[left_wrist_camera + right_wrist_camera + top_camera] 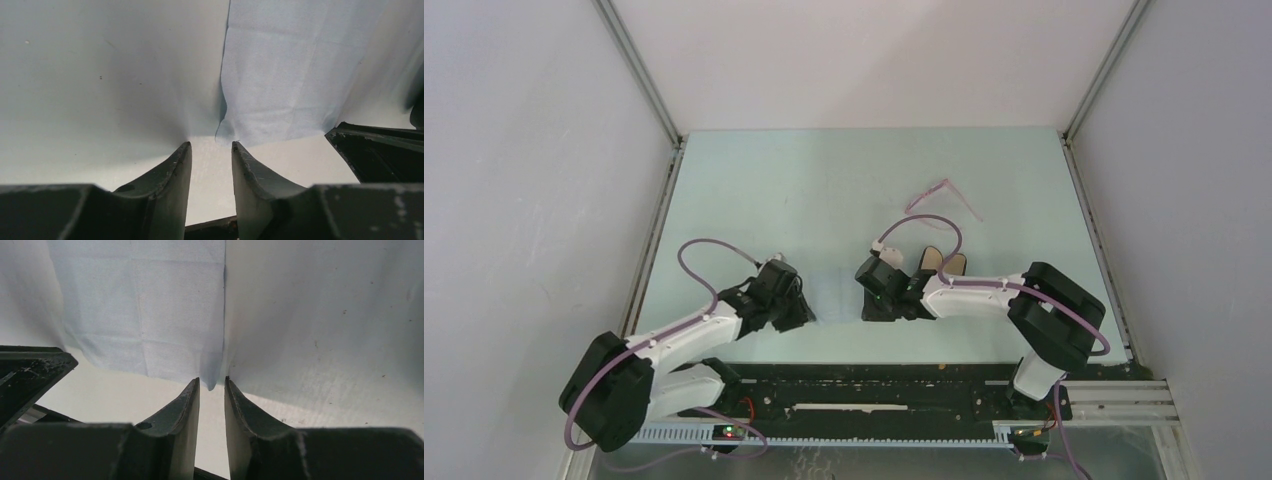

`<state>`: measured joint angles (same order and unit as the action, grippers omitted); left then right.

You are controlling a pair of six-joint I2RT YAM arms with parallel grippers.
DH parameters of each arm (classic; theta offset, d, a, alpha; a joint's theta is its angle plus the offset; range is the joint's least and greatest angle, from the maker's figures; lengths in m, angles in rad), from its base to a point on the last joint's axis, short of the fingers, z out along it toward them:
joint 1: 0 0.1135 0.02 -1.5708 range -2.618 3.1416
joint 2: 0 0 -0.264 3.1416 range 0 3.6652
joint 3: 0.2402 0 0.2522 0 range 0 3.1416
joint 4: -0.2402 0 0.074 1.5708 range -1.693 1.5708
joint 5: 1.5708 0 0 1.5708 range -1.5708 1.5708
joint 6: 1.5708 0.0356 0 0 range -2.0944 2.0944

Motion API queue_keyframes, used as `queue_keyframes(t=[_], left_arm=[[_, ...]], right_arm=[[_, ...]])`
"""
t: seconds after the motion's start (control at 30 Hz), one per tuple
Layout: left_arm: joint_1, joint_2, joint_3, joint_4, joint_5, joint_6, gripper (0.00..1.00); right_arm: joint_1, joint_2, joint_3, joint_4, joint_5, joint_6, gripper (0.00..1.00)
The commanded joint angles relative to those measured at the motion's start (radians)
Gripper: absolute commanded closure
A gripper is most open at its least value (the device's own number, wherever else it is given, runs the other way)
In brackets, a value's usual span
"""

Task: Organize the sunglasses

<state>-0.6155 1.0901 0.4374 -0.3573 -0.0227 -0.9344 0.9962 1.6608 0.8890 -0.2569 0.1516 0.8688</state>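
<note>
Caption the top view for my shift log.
Left gripper and right gripper flank the cloth; sunglasses lie farther back, beyond the open case.

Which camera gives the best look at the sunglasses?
The top external view: the sunglasses lie in the open on the table, whole frame visible. Neither wrist view shows them; both look at the light blue cloth.

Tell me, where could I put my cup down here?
Bare: the table's far left, from the wall to the sunglasses. Crowded: the near middle, where the left hand and right hand meet at the cloth, beside the case.
</note>
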Motion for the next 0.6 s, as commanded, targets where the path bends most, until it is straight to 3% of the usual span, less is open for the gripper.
queue_keyframes(t=[0.0, 0.57], left_arm=[[-0.012, 0.037, -0.002, 0.038, -0.012, 0.003, 0.6], [-0.044, 0.103, -0.008, 0.07, -0.002, -0.003, 0.68]], right_arm=[[-0.003, 0.002, 0.002, 0.031, -0.007, 0.003, 0.67], [0.003, 0.001, 0.002, 0.033, -0.004, 0.002, 0.79]])
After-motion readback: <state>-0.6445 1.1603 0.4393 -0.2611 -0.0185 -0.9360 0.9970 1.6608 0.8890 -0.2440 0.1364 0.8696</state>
